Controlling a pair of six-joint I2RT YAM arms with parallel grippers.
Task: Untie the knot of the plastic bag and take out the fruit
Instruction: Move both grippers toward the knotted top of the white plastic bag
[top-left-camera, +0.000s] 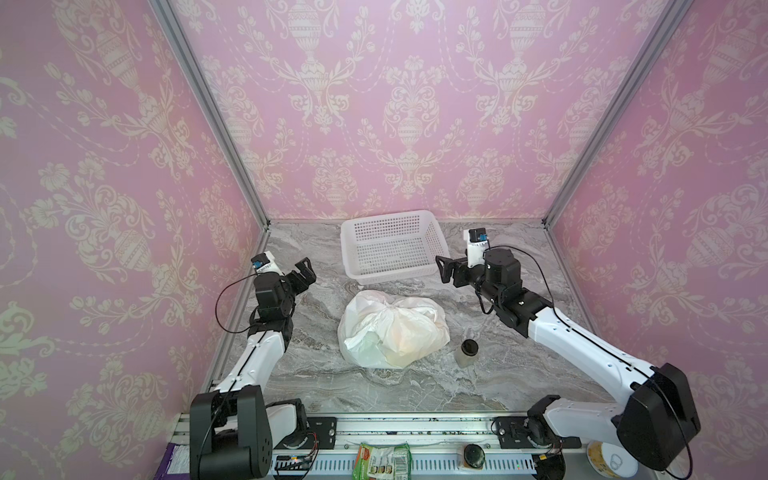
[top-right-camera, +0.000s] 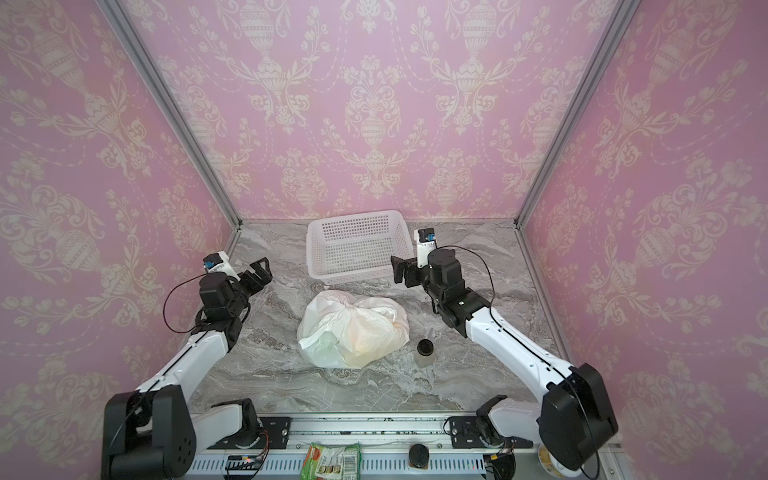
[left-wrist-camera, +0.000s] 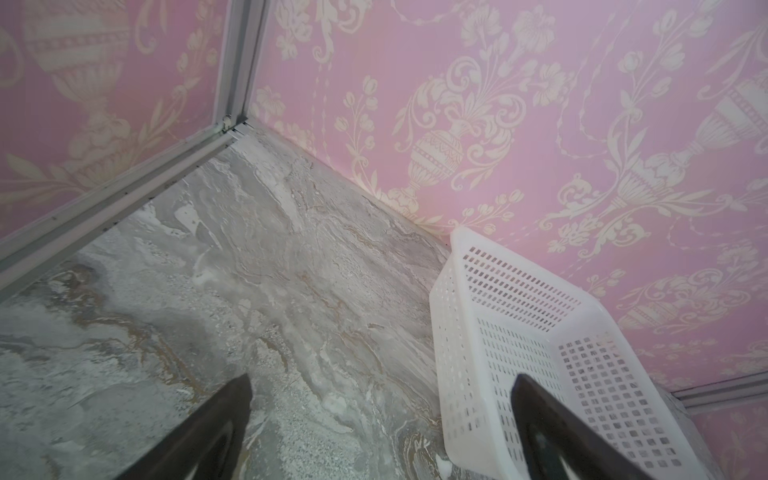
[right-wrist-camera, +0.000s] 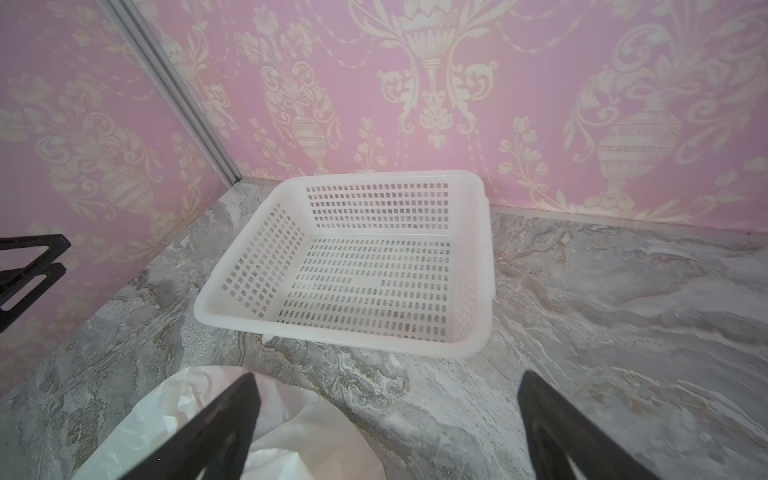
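Note:
The white plastic bag (top-left-camera: 392, 330) (top-right-camera: 353, 330) lies closed and bulging in the middle of the marble table. Its knot (top-left-camera: 387, 309) (top-right-camera: 347, 307) is a bunched twist on top, toward the far side. The fruit shows only as faint peach and orange tints (top-left-camera: 409, 340) (top-right-camera: 361, 338) through the plastic. My left gripper (top-left-camera: 306, 270) (top-right-camera: 262, 270) (left-wrist-camera: 381, 378) hovers open and empty, off to the bag's far left. My right gripper (top-left-camera: 442, 269) (top-right-camera: 397, 268) (right-wrist-camera: 388, 376) hangs open and empty past the bag's far right.
A white perforated basket (top-left-camera: 386, 216) (top-right-camera: 353, 216) (left-wrist-camera: 457, 353) (right-wrist-camera: 332, 332) stands empty against the back wall, just behind the bag. A small jar with a black lid (top-left-camera: 467, 353) (top-right-camera: 424, 353) stands right of the bag. Pink walls close three sides.

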